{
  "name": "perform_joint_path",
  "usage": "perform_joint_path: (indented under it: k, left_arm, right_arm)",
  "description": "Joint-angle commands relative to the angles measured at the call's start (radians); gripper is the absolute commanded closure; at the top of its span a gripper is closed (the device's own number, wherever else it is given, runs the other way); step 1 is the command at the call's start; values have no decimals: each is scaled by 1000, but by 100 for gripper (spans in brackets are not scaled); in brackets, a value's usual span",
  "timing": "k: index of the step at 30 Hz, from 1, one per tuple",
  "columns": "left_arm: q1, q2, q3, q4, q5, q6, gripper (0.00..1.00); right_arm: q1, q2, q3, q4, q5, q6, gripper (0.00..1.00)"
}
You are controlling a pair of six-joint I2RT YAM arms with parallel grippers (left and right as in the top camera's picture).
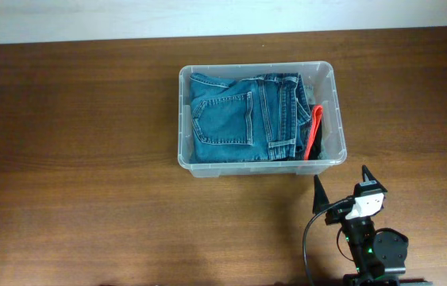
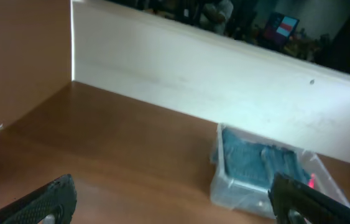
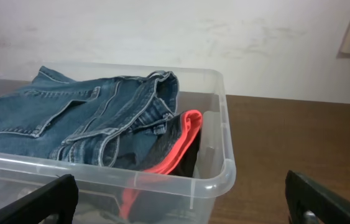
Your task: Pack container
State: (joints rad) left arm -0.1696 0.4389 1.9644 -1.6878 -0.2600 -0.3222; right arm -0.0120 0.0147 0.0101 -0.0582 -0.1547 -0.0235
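1. Closest to the top camera is the right gripper [image 1: 341, 179], raised up at the near edge of the table [image 1: 88, 159]. Its two black fingers are spread wide and hold nothing. The container [image 1: 183, 119] lies just ahead of it and a bit to its left. The bin's long side runs left to right. Blue jeans [image 1: 227, 119] fill most of it, and a red thing [image 1: 315, 131] is tucked in at the right end. The left arm does not show in this view. Open table lies on every side of the bin, so there is lots of room to move.

2. From the left wrist, the left gripper [image 2: 171, 190] is spread wide too, with nothing in it. The container [image 2: 237, 193] is well apart from it, ahead and off to the right, near the white wall [image 2: 162, 68].

3. From the right wrist, the right gripper [image 3: 181, 199] is wide and empty. The container [image 3: 224, 124] is just in front, its rim close to the fingers. The jeans [image 3: 69, 118] rise about as high as the rim. I think the right arm is the nearer one, so it is best placed to reach into the bin.
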Motion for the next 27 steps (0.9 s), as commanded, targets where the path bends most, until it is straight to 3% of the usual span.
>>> perform_joint_path:
  k: [1, 5, 9, 16, 21, 27]
  left_arm:
    - [3, -101, -177, 1, -29, -3, 1]
    - [3, -196, -397, 21, -43, -3, 1]
    - [3, -261, -622, 137, -44, -3, 1]
    - [3, -329, -998, 571, -59, -3, 1]
    - [24, -355, -1300, 998, -22, -3, 1]
    - [98, -356, -1486, 1274, 105, -2, 1]
  right_arm:
    - [7, -10, -5, -6, 9, 3, 2]
    - [7, -10, -5, -6, 9, 3, 2]
    - [7, -10, -5, -6, 9, 3, 1]
    - [7, -10, -5, -6, 9, 3, 2]
    - [7, -10, -5, -6, 9, 3, 2]
    - [7, -10, -5, -6, 9, 3, 1]
